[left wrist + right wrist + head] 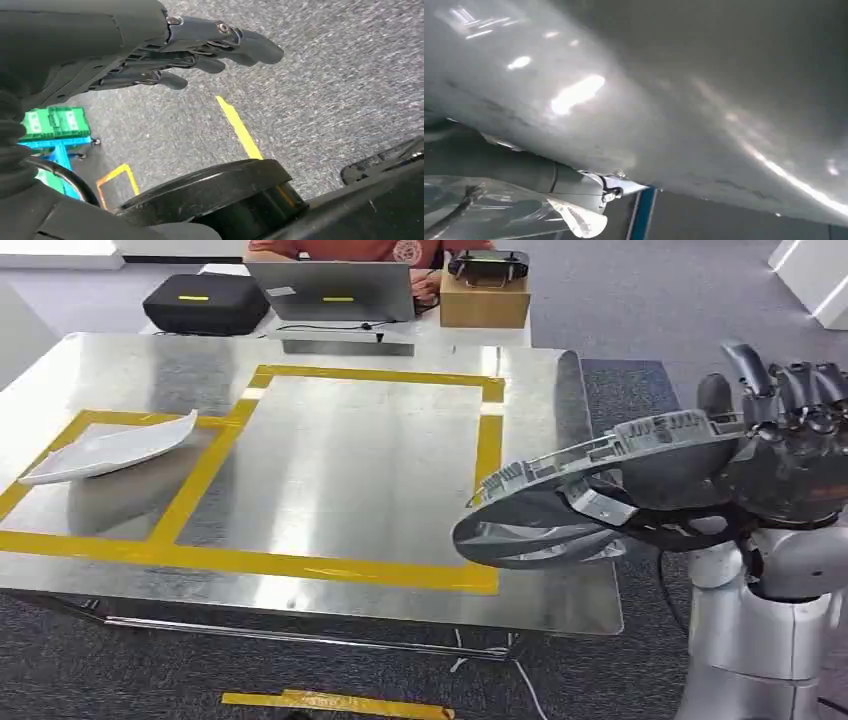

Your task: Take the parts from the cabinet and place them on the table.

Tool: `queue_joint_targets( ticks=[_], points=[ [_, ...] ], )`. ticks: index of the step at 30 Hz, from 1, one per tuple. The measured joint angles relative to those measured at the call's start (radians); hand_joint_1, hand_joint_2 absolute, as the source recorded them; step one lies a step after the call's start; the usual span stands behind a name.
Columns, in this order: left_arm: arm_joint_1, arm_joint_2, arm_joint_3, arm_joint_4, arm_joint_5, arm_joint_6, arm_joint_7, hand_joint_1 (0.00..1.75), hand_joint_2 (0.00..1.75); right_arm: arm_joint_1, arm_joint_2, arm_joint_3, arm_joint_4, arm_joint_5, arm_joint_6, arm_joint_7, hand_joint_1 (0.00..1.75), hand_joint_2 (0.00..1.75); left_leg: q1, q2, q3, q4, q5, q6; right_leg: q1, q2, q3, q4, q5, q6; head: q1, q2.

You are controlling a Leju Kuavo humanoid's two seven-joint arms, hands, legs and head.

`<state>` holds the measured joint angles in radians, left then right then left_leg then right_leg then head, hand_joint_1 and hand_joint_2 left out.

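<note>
My right hand (790, 455) grips a large grey curved plastic part (590, 485) at the right of the head view, holding it over the metal table's (350, 470) right edge; the part's shiny grey surface (664, 105) sits very close to the right wrist camera. A white curved part (110, 450) lies on the table inside the left yellow-taped box. My left hand (190, 50) hangs beside my body above grey carpet, its fingers loosely extended and holding nothing.
A person sits behind the table at a desk with a laptop (335, 290), a black case (205, 302) and a cardboard box (484, 300). Yellow tape (340, 702) marks the carpet below the table's front edge. A green and blue stand (52, 135) is on the floor.
</note>
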<state>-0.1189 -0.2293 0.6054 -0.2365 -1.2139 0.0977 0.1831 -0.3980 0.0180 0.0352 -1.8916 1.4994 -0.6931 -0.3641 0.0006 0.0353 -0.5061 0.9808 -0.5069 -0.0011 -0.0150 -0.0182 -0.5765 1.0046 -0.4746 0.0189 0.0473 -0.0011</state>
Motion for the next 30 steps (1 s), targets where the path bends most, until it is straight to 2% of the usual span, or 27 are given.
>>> queue_joint_targets(
  ticks=[2,4,10,16,20,23,26,30],
  points=[
    [0.000,0.003,-0.004,0.000,0.000,-0.009,-0.001,0.00,1.75,-0.034,-0.033,0.054,0.037,0.032,0.000,0.122,1.75,1.75,0.000,0.000,0.000,0.000,0.000,0.000,0.000,0.001,-0.001,0.000,0.000,0.000,0.000,0.000],
    [-0.001,0.005,-0.008,0.000,-0.001,-0.013,-0.001,0.00,1.75,-0.066,-0.068,0.127,0.067,0.049,0.000,0.190,1.75,1.75,0.000,0.000,0.000,0.000,0.000,0.000,-0.001,0.001,-0.001,0.000,0.000,0.000,0.000,0.000],
    [-0.004,0.006,-0.024,0.000,-0.010,-0.021,0.000,0.00,1.75,-0.165,-0.119,0.274,0.176,0.060,0.000,0.294,1.75,1.75,-0.001,0.000,0.000,0.000,0.000,0.000,-0.001,0.001,-0.001,0.000,0.000,0.000,0.000,0.000],
    [-0.007,0.007,-0.032,0.000,-0.018,-0.029,0.005,0.00,1.75,-0.271,-0.129,0.370,0.273,0.061,0.016,0.338,1.75,1.75,-0.001,0.000,0.000,0.000,0.000,0.000,-0.001,0.000,-0.001,0.000,0.000,0.000,0.000,0.000],
    [-0.008,0.008,-0.039,0.000,-0.016,-0.032,0.009,0.00,1.75,-0.361,-0.137,0.427,0.337,0.058,0.120,0.419,1.75,1.75,-0.001,0.000,0.000,0.001,0.000,0.000,-0.001,0.001,-0.001,0.000,0.000,0.000,0.000,0.000],
    [-0.009,0.001,-0.039,0.000,0.000,-0.011,0.042,0.00,1.75,-0.442,-0.156,0.462,0.378,0.021,0.238,0.438,1.75,1.75,-0.001,0.000,-0.001,0.001,0.000,0.000,-0.001,0.000,-0.001,0.000,0.001,0.000,0.000,0.000],
    [-0.011,-0.004,-0.038,0.000,0.010,-0.003,0.060,0.00,1.75,-0.549,-0.176,0.495,0.426,-0.063,0.385,0.446,1.75,1.75,-0.001,0.000,-0.001,0.002,0.000,0.000,-0.001,0.000,-0.001,0.001,0.001,0.001,0.000,0.000],
    [-0.011,-0.005,-0.038,0.000,0.013,-0.003,0.062,0.00,1.75,-0.626,-0.191,0.525,0.456,-0.086,0.411,0.453,1.75,1.75,-0.002,0.000,-0.001,0.002,0.000,0.000,-0.001,0.001,-0.001,0.001,0.001,0.001,-0.001,0.000]
  ],
)
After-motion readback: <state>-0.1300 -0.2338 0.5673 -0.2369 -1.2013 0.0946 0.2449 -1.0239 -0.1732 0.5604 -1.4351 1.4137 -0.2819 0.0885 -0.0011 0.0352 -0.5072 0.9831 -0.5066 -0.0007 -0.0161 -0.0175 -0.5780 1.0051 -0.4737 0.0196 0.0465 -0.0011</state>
